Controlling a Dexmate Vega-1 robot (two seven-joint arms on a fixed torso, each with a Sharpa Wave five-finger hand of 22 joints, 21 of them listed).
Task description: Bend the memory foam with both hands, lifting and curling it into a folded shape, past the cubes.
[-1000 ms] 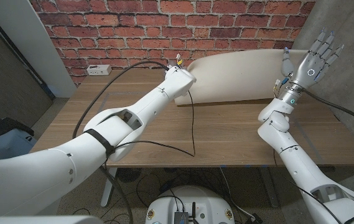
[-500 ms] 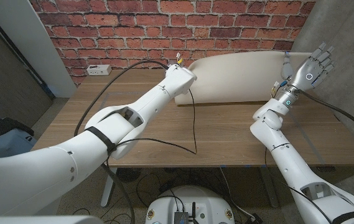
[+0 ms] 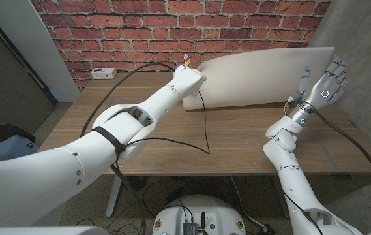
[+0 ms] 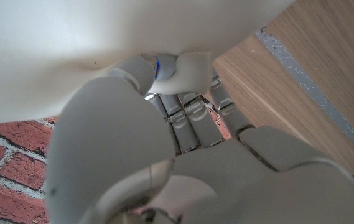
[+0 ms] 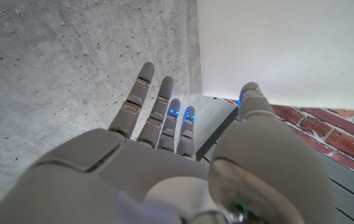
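We find no text, label, brand, number or sign that can be read in any of the views. The white power strip (image 3: 103,72) at the far edge of the worktop (image 3: 237,140) may carry markings, but it is too small for us to make any out.

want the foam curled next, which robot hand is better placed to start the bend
Left. The left robot hand already grips the memory foam at its edge, while the right robot hand is open beside the far end.
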